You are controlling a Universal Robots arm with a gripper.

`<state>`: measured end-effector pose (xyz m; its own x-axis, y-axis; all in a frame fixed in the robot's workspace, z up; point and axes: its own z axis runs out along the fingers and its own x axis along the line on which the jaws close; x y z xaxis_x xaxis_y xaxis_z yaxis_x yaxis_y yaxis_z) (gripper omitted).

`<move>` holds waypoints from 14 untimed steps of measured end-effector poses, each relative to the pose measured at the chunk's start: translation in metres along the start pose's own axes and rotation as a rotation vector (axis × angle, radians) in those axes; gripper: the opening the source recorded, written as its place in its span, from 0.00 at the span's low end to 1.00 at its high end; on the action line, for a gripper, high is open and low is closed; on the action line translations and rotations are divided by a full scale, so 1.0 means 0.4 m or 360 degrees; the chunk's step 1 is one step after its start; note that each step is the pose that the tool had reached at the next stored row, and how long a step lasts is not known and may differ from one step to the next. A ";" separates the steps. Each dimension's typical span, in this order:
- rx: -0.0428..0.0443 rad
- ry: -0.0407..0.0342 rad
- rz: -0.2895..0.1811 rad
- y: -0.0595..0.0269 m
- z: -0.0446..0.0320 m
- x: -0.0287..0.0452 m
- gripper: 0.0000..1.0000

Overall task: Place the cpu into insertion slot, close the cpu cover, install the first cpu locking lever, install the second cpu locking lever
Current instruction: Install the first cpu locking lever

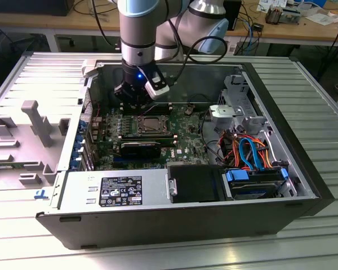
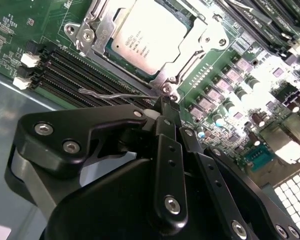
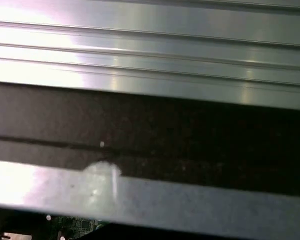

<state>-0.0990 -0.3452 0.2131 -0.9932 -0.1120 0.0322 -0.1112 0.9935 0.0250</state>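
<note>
The cpu [image 2: 147,35], a silver-grey square, lies flat in the insertion slot [image 1: 151,125] on the green motherboard. Over its edges sits the cpu cover [image 2: 210,40], a silver frame that is down. A thin wire locking lever [image 2: 107,94] runs beside the slot over the memory slots, its far end reaching my fingertips. My black gripper [image 2: 162,107] hangs just beside one corner of the slot, fingers together, tips at or touching that lever end. In the exterior view the gripper [image 1: 136,100] stands inside the open case, just behind the slot.
The open computer case [image 1: 304,169] lies on a ribbed metal table. Long black memory slots [image 2: 75,75] border the socket. A grey power supply [image 1: 118,191], a black shroud [image 1: 194,183] and a drive cage with blue and orange cables [image 1: 250,152] fill the front.
</note>
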 end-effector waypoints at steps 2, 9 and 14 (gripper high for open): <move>0.0000 0.0000 -0.0012 0.000 0.004 -0.002 0.11; 0.0002 0.0001 -0.0040 -0.003 0.019 -0.025 0.11; 0.0002 0.0002 -0.0051 -0.005 0.023 -0.041 0.11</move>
<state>-0.0827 -0.3451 0.2031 -0.9891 -0.1436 0.0324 -0.1428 0.9894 0.0248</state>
